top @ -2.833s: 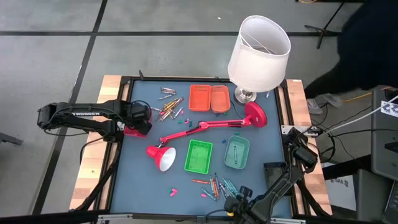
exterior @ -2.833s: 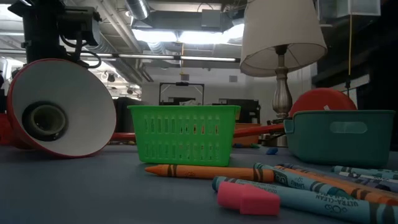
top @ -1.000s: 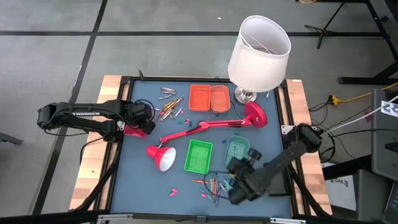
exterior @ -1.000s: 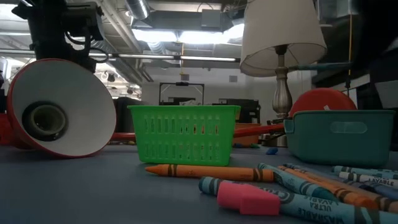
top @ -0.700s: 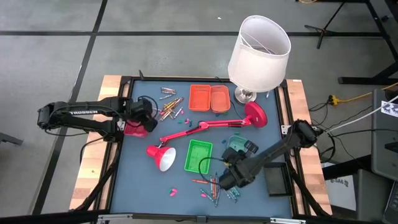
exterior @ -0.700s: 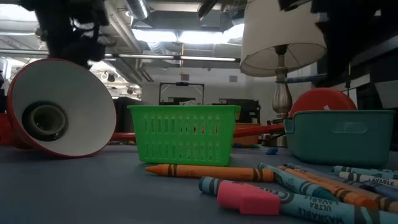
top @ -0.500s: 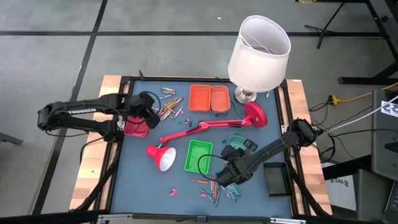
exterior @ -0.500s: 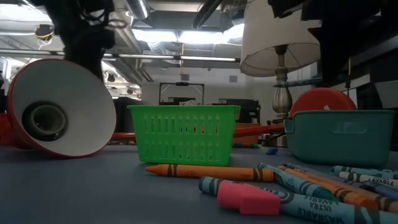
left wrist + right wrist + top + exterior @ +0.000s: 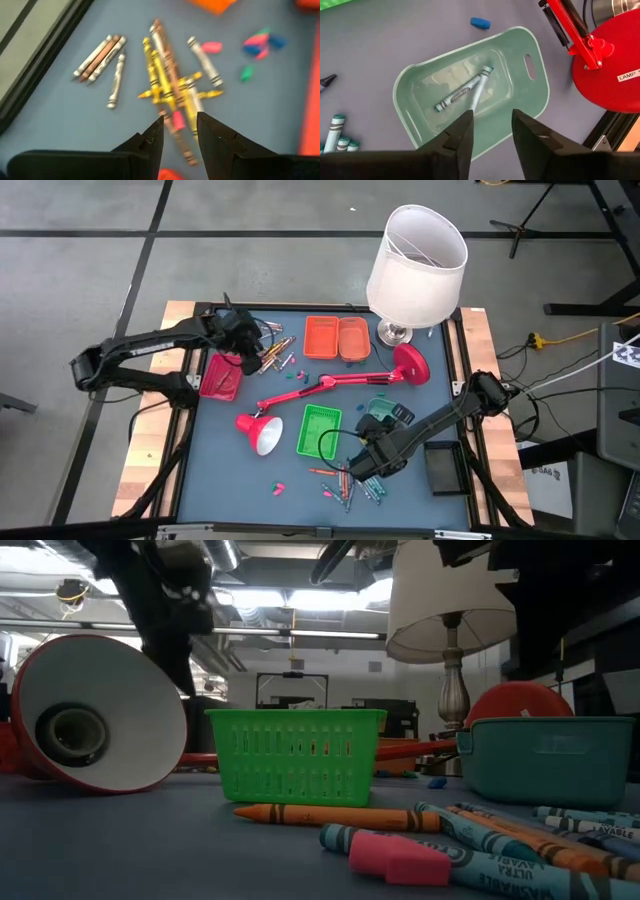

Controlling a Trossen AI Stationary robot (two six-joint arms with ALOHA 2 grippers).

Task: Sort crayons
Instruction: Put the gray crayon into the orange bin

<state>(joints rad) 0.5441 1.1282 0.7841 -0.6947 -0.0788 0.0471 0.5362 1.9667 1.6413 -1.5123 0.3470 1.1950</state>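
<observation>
One pile of crayons (image 9: pixel 272 352), mostly yellow and brown, lies at the far left; it also shows in the left wrist view (image 9: pixel 170 85). My left gripper (image 9: pixel 248 338) hovers open over this pile (image 9: pixel 179 122), touching nothing. A second pile of crayons (image 9: pixel 350 480), teal, blue and orange, lies near the front edge and shows in the low view (image 9: pixel 480 840). My right gripper (image 9: pixel 386 416) is open and empty above the teal tray (image 9: pixel 381 430). Two crayons (image 9: pixel 465 92) lie in that tray (image 9: pixel 420 135).
Two orange trays (image 9: pixel 336 338) stand at the far middle, a green basket (image 9: pixel 319 430) beside the teal tray, and a red tray (image 9: pixel 220 375) at the left. A red desk lamp (image 9: pixel 330 385) lies across the middle. A white-shaded lamp (image 9: pixel 415 265) stands far right. Pink bits (image 9: pixel 278 485) are scattered.
My left gripper has gone from beside the red tray toward the far edge and the right, and now stands over the far-left crayon pile. My right gripper has gone from above the near crayon pile toward the far edge, over the teal tray, and then kept still.
</observation>
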